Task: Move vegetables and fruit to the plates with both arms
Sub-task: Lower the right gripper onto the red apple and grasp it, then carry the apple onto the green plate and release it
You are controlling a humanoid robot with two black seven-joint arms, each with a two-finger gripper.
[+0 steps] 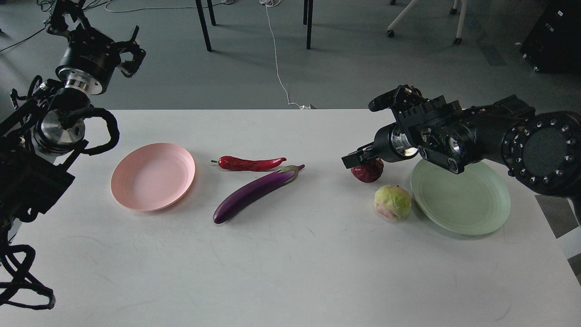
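The purple eggplant (255,193) lies slantwise at the table's middle, with the red chili pepper (249,163) just behind it. The pale pink plate (153,175) is at the left, bare. The dark red pomegranate (368,172) lies right of centre, its top hidden by my right gripper (357,158), which hovers over it; its fingers cannot be told apart. The yellow-green ball (393,202) touches the bare mint green plate (460,200). My left gripper (131,53) is raised beyond the table's far left corner, fingers apart, holding nothing.
The white table (290,263) has bare room along its front half. Chair legs (204,22) and a white cable (279,68) are on the floor beyond the far edge. My right forearm (522,145) overhangs the green plate's far rim.
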